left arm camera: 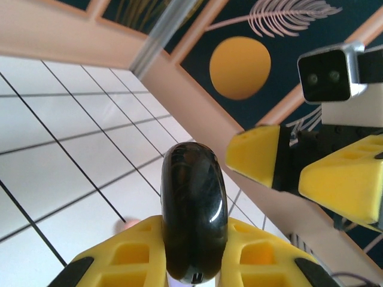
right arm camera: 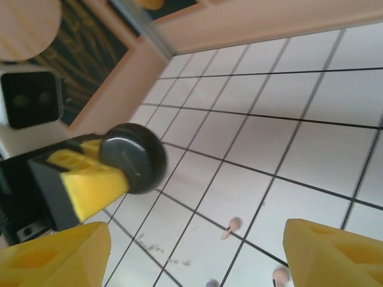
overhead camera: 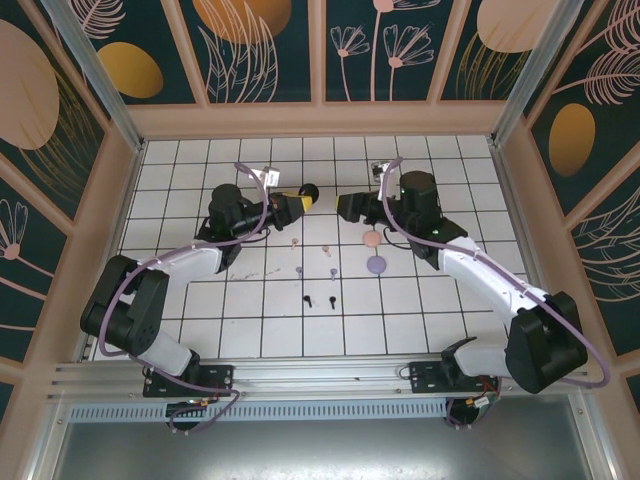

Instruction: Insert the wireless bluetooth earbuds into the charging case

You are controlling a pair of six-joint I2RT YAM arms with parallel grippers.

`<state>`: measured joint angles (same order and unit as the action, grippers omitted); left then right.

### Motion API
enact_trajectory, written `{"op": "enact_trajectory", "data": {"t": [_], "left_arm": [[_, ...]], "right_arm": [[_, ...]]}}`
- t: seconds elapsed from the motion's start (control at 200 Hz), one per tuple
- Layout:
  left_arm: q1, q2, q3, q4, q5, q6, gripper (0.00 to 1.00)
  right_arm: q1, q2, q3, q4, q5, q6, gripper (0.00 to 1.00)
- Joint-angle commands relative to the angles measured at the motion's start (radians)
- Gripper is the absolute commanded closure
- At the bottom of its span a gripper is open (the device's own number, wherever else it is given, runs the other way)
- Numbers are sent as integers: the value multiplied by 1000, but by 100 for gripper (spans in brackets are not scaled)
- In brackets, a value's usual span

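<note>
Black case (left arm camera: 194, 209), apparently, in left hand (left arm camera: 192, 260) | right hand (overhead camera: 348, 207) agape

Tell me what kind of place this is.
Likely a robot test booth: left arm and right arm bolted to an aluminium rail, a white grid-tiled table, printed leaf-pattern wall panels around it.
</note>
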<state>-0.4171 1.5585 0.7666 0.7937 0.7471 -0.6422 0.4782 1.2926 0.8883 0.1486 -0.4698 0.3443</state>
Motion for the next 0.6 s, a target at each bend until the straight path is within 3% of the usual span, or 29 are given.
{"op": "enact_trajectory", "data": {"t": [0.0, 0.225, 0.596], "left_arm": [[6, -16, 40, -43, 118, 24, 100], [6, -18, 73, -74, 175, 15, 100], [6, -28, 83, -97, 195, 16, 100]], "right_arm": [[-10, 5, 11, 86, -173, -108, 24], [-9, 69, 62, 84, -254, -122, 27], [14, 119, 110, 100, -265, -112, 29]]}}
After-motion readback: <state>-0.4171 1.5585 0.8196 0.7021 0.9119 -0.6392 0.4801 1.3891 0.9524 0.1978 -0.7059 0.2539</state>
